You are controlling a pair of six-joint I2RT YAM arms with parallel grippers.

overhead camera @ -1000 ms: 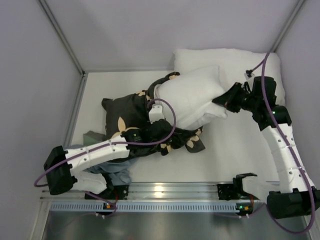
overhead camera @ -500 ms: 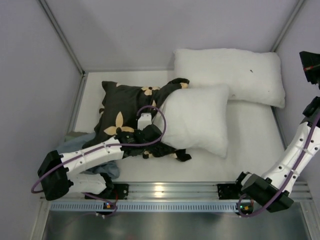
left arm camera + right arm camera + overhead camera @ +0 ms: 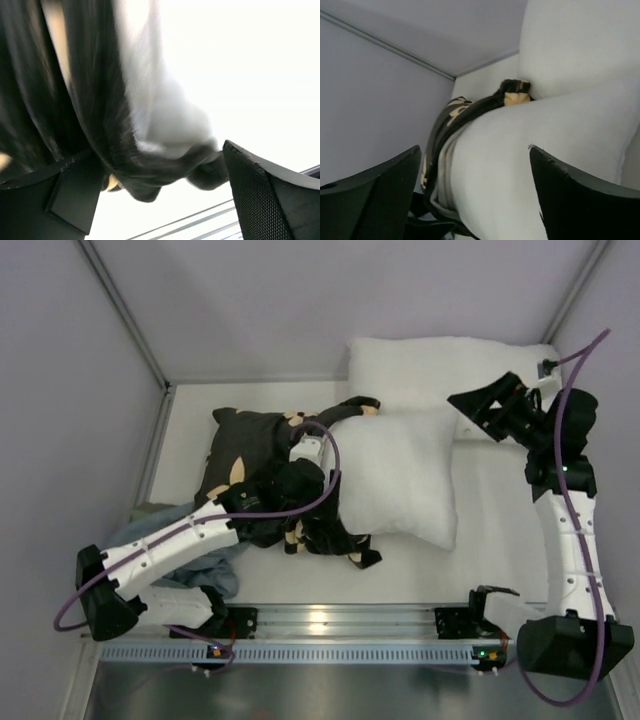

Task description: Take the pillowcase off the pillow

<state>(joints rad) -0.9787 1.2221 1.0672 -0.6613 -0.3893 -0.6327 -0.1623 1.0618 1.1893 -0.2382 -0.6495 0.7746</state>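
Observation:
The black pillowcase (image 3: 245, 440) with tan flowers lies crumpled at the middle left, still wrapped round the left end of the white pillow (image 3: 400, 480). My left gripper (image 3: 318, 518) sits over the case's near edge. In the left wrist view its jaws (image 3: 160, 200) stand wide open, and dark folds of the pillowcase (image 3: 90, 100) hang loosely between them. My right gripper (image 3: 478, 405) hovers open above the pillow's far right corner. From the right wrist, the pillow (image 3: 530, 165) fills the space ahead of the gripper (image 3: 475, 190), with the pillowcase (image 3: 452, 120) bunched at its far end.
A second plain white pillow (image 3: 440, 365) lies against the back wall, touching the first. A blue-grey cloth (image 3: 200, 560) is heaped under my left arm at the near left. Grey walls close in on three sides, and a metal rail (image 3: 330, 620) runs along the near edge.
Both grippers have gone from shut to open. The left one has let go of the pillowcase. The right arm, swung off to the right edge half a second ago, is back over the pillow's far right corner.

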